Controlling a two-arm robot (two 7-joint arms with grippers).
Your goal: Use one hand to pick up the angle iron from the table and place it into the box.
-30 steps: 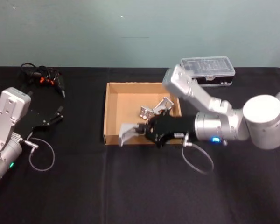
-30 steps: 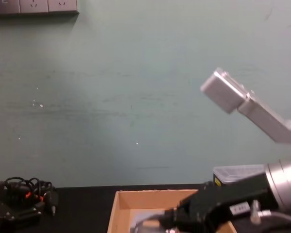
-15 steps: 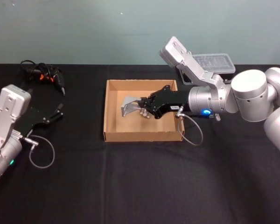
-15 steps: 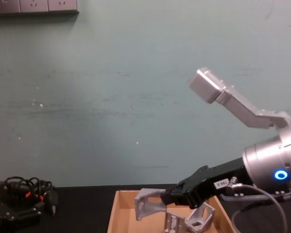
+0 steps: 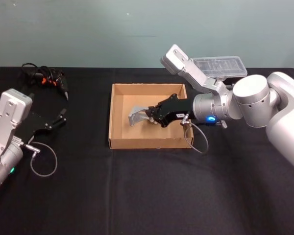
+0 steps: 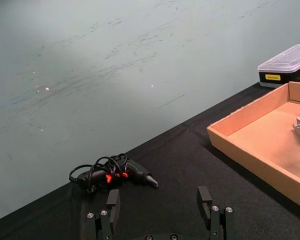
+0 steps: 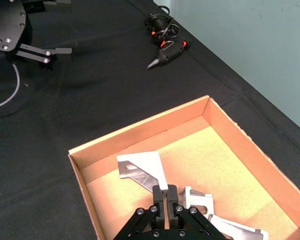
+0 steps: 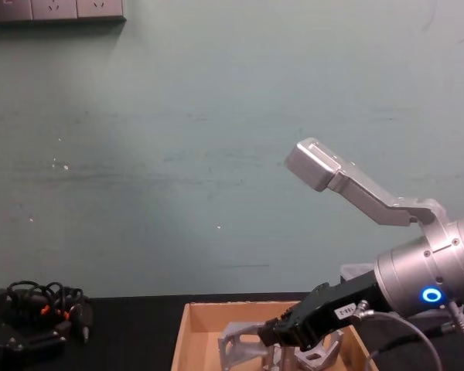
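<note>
Angle iron (image 5: 136,116) in right hand (image 5: 150,116), inside box (image 5: 118,143).

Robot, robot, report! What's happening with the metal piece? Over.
Right gripper shut on angle iron, inside box. Left gripper open, parked on table. Nothing blocking.

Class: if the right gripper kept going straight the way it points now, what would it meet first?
Probably the box's left wall. The right gripper, shut on the angle iron, points left across the box, low inside it; depth is unclear.
</note>
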